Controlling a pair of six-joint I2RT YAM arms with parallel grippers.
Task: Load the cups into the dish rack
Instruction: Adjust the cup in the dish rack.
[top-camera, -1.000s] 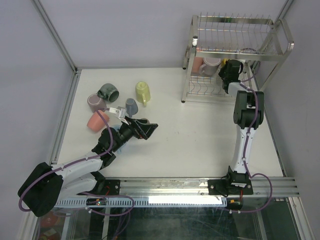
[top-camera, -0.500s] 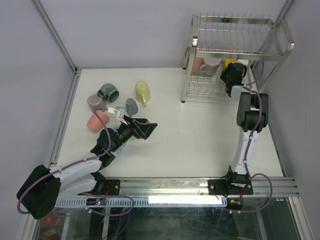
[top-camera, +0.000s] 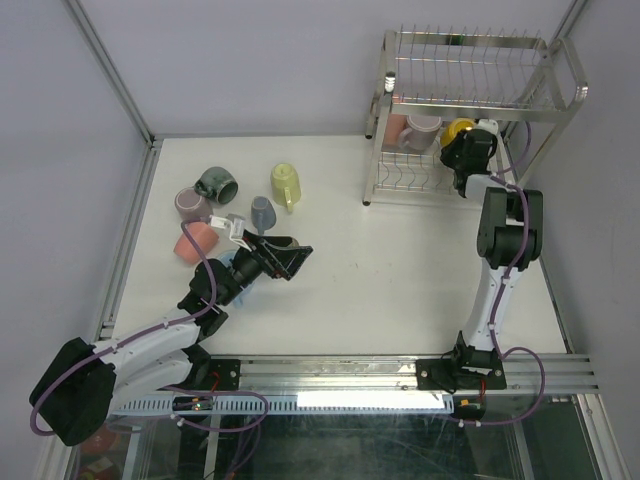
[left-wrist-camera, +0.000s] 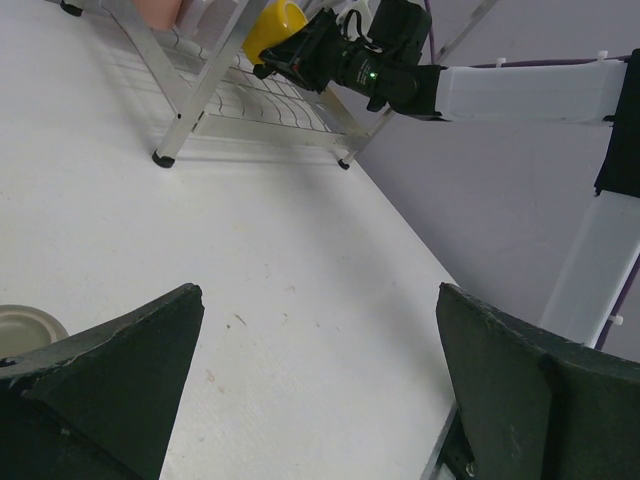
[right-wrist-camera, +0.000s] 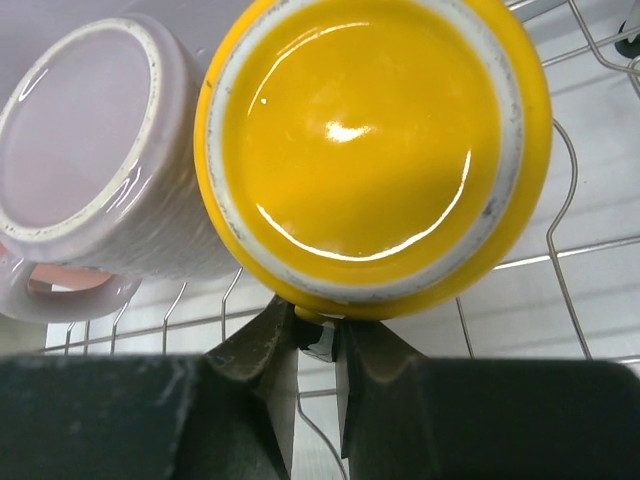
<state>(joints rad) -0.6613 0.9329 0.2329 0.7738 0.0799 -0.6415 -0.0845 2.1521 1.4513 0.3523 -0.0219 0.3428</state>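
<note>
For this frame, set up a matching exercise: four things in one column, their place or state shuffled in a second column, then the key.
Things
1. yellow cup
2. pale yellow-green cup
3. left gripper
4. dish rack

Place or state
A. open, above the table
B. at the table's far right corner
C. on the table, left of the dish rack and apart from it
D. inside the dish rack, pinched by the right gripper

Pairs: 1-D, 2-C, 3-A, 4-B
</note>
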